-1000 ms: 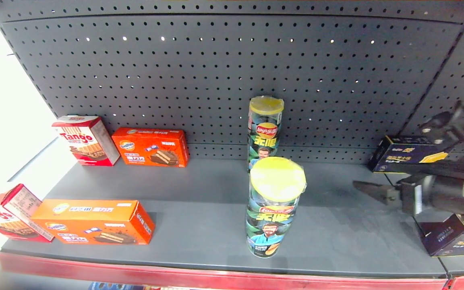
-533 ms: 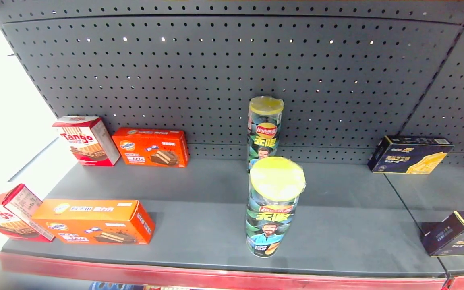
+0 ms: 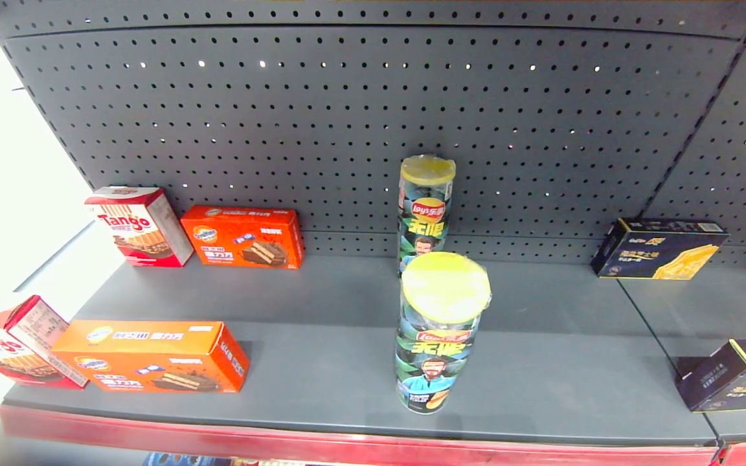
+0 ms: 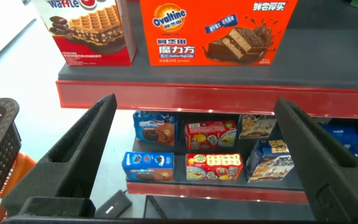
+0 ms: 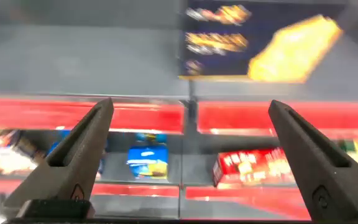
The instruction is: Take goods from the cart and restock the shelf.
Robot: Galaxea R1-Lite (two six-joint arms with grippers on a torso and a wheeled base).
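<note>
Shelf (image 3: 541, 375) carrying the front chip can (image 3: 441, 330), upright near the red edge; second can (image 3: 426, 204) directly behind it, orange box (image 3: 153, 356) well to its left, dark blue box (image 3: 735, 375) well to its right. Left tool (image 4: 194, 102) and right tool (image 5: 190, 104), both lower than the can, spread wide and empty

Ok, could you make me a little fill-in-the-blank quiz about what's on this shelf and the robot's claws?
The front chip can and the back chip can both have ___ lids.
Both cans stand ___ on the shelf.
The left gripper and the right gripper are both ___, holding nothing.
Missing words: yellow; upright; open.
</note>
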